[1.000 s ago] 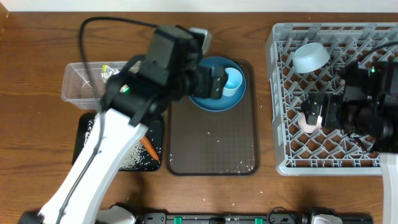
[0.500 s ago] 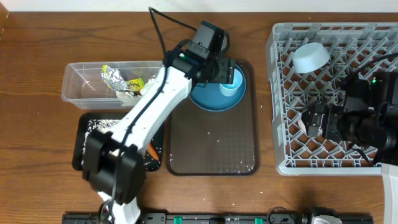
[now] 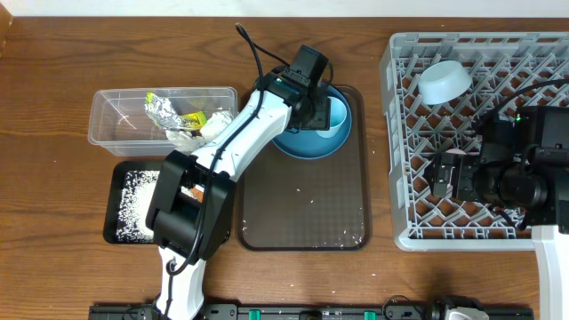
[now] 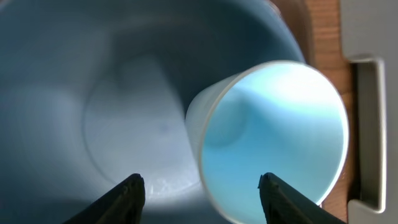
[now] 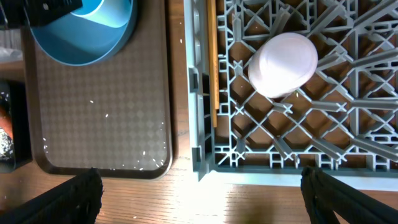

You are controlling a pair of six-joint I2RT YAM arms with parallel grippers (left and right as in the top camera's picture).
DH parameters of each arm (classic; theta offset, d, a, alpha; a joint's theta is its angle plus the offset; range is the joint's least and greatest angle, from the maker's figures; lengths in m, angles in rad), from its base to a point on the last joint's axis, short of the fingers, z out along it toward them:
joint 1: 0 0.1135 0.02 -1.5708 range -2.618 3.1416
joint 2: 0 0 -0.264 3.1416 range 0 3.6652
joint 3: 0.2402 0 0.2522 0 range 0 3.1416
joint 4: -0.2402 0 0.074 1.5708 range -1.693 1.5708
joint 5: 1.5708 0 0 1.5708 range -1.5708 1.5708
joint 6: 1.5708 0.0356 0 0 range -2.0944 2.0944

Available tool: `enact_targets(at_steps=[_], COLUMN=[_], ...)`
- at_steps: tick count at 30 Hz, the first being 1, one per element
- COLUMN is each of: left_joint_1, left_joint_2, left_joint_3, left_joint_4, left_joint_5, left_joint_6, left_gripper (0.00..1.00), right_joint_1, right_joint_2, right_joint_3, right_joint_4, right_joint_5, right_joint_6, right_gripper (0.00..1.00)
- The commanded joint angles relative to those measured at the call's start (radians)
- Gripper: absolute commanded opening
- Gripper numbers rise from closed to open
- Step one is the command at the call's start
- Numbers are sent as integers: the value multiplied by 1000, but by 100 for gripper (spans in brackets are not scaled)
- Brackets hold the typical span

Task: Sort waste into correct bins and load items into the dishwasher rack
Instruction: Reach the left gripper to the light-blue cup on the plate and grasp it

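At serving tray's (image 3: 302,204) far edge, left pincer (image 4: 199,193), jaws apart, straddles rim of light-blue cup (image 4: 273,137); right pincer (image 5: 199,190) released above rack (image 3: 396,142).

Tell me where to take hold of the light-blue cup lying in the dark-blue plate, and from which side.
Pinch the light-blue cup at its rim wall, one finger inside the mouth, one outside. It lies tipped in the dark-blue plate, its open mouth facing the left hand, so come in from the mouth side; the round body looks harder to span.
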Motion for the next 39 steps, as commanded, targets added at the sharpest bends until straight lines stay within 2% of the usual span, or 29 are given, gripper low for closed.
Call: enact_targets(at_steps=[1, 6, 13, 16, 25, 34, 39], left_joint_1=[3, 3, 2, 2, 2, 0, -5], left_joint_2=[9, 10, 11, 11, 13, 23, 23], left_joint_3=[-3, -3, -18, -18, -18, -29, -36], left_joint_4=[21, 42, 66, 66, 65, 69, 61], left_joint_5=[-13, -15, -16, -16, -16, -19, -66], left_joint_6=[-5, -5, -6, -6, -6, -6, -6], left_gripper=[55, 49, 35, 23, 22, 25, 26], right_joint_1=[-15, -15, -15, -15, -15, -15, -15], right_joint_2=[-2, -2, -2, -2, -2, -2, -2], right_joint_3=[-5, -5, -5, -5, -5, -5, -5], right_joint_4=[4, 3, 4, 5, 6, 7, 8], right_joint_5=[-12, -12, -12, -12, -12, -12, -12], right_joint_6=[-12, -11, -12, -12, -12, -12, -12], right_gripper=[99, 99, 99, 99, 99, 99, 99])
